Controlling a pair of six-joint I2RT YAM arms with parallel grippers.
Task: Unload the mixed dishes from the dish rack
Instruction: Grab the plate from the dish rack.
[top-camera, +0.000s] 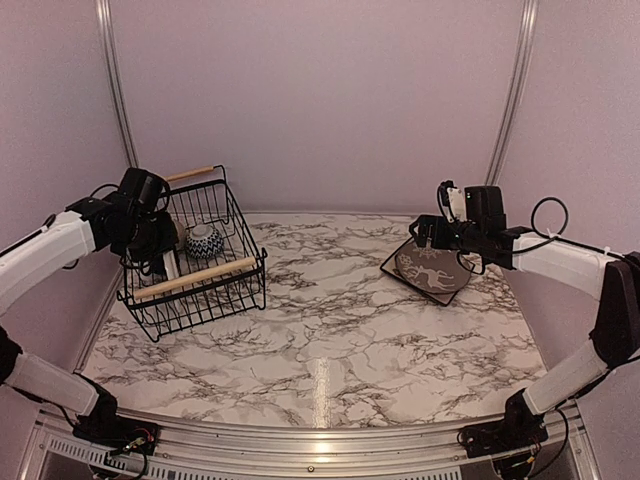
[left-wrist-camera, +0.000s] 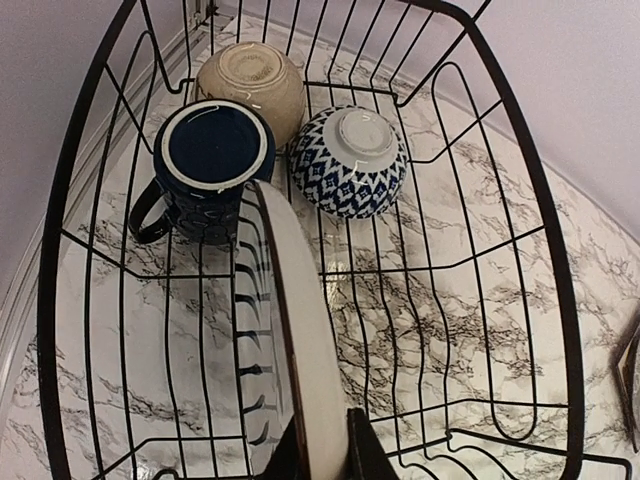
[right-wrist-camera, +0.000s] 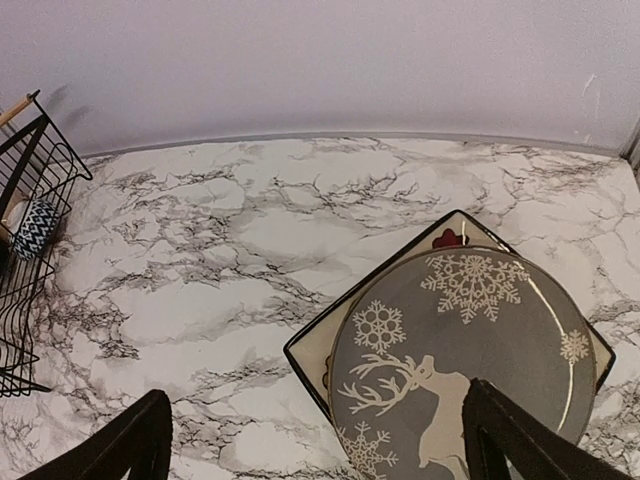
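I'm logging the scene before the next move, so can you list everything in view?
rack: one, black wire with wooden handles, left side of table
mug: one, navy, in rack
cream bowl: one, cream, in rack behind mug
patterned bowl: one, blue and white, in rack beside mug
striped plate: one, white with dark stripes, on edge in rack
reindeer plate: one, grey, on square plate
square plate: one, cream with black rim, right side of table
table: one, marbled white
left fingers: two, black, closed on striped plate
right fingers: two, black, open above reindeer plate
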